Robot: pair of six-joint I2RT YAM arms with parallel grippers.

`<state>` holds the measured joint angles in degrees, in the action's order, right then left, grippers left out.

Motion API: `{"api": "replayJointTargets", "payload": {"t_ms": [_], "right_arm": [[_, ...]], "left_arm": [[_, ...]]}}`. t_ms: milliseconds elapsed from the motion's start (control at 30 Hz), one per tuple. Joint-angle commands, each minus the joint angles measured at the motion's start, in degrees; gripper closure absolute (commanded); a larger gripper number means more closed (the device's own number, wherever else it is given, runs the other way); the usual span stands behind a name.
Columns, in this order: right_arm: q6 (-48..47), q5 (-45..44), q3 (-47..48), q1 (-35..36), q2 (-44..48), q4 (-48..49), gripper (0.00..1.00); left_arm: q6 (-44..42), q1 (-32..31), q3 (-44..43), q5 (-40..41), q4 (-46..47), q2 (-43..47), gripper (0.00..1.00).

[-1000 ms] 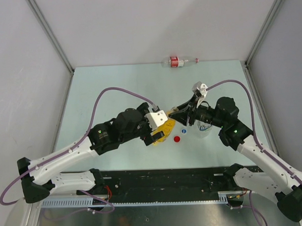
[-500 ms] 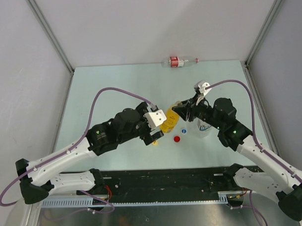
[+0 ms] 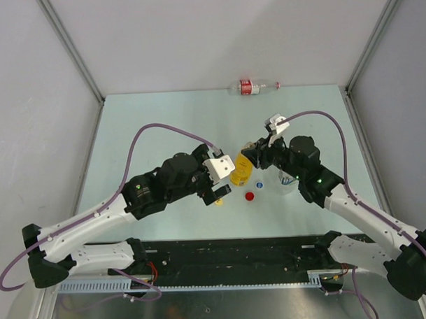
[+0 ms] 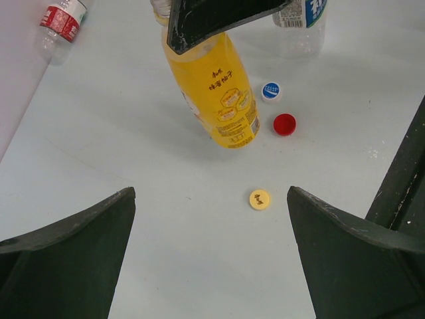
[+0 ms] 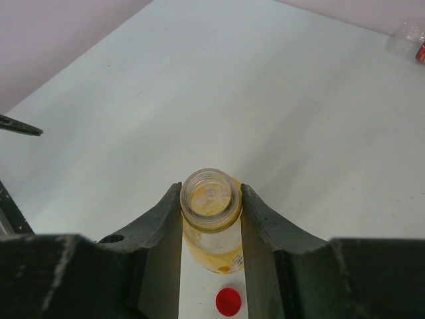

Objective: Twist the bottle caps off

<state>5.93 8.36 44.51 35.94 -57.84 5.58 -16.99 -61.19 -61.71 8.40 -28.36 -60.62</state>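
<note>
Pale green table (image 3: 141,113) between plain grey walls (image 3: 215,33), metal posts (image 3: 69,45) at corners

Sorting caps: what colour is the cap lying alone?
The cap is yellow; left wrist view.

Red cap (image 4: 284,123), blue cap (image 4: 270,91), yellow cap (image 4: 259,199), yellow bottle (image 4: 219,100).

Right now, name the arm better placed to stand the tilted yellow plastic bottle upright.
Right. The right hand is shut around the open neck of the yellow plastic bottle; the left hand hangs open, apart from it.
</note>
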Motion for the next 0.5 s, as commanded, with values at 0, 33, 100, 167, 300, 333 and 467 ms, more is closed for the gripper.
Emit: {"api": "replayJointTargets", "payload": {"t_ms": [0, 33, 100, 167, 300, 333, 467], "right_arm": [[-1.7, -2.2, -0.2, 0.4, -1.7, 4.4, 1.0], [-1.6, -2.3, -0.1, 0.5, -2.1, 4.6, 1.0], [-1.6, -2.8, -0.1, 0.6, -3.2, 4.9, 1.0], [-1.4, -4.1, -0.2, 0.8, -4.2, 5.0, 1.0], [-1.2, -6.1, -0.2, 1.2, -5.9, 4.7, 1.0], [-1.2, -6.5, -0.2, 1.3, -6.3, 4.6, 1.0], [-1.0, -7.5, -0.8, 1.5, -6.9, 4.9, 0.86]], "left_arm": [[-0.8, -0.3, 0.3, 0.2, 1.6, 0.8, 0.01], [-0.8, -0.3, 0.3, 0.1, 1.6, 0.7, 0.01], [-0.8, -0.3, 0.2, -0.1, 1.6, 0.5, 0.01], [-0.8, -0.3, 0.3, 0.1, 1.6, 0.4, 0.01], [-0.8, -0.4, 0.2, 0.2, 1.6, 0.6, 0.01], [-0.8, -0.3, 0.2, 0.3, 1.6, 0.8, 0.01], [-1.1, -0.3, 0.3, 1.2, 1.6, 1.0, 0.01]]}}
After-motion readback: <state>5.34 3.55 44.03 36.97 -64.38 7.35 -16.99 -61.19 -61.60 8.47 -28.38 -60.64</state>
